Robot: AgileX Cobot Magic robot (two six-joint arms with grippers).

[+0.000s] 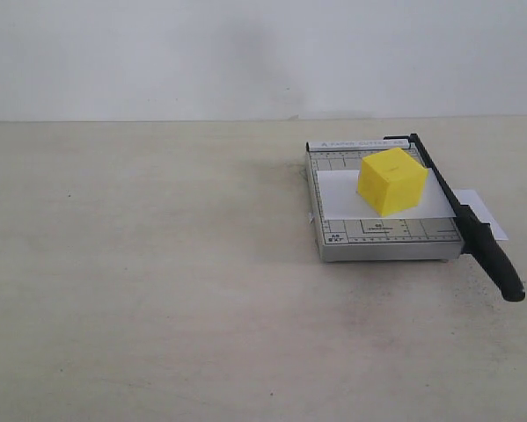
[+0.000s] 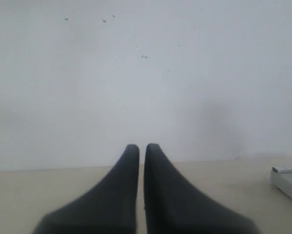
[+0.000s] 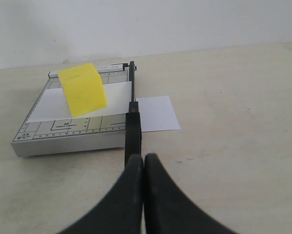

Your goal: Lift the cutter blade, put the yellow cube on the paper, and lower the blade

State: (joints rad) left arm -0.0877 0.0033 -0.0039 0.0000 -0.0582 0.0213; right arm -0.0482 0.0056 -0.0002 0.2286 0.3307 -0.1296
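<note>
Behind everything, a plain white wall (image 1: 245,53); below it, a pale beige table (image 1: 157,308). To the right in the exterior view, a grey gridded cutter base (image 1: 395,230), flat on the table. Across the base, the paper (image 1: 338,193), white and unmarked, with a separate cut-off piece lying past the blade side on the table. On the paper, over the base, the yellow cube (image 1: 391,182), sitting flat with one vertical edge turned toward the exterior camera. Along the base's right edge, the cutter blade (image 1: 474,233), lowered flat over the paper, with its thick black handle (image 1: 501,268) jutting beyond the base's front edge. No touching between cube and blade.

Left tool (image 2: 142,151): dark fingers drawn nearly together, only a thin slit between, gripping nothing, facing the wall with a corner of the base off to one side. Right tool (image 3: 144,161): fingers pressed together, empty, pointed along the blade's handle. Neither arm visible in the exterior view.
</note>
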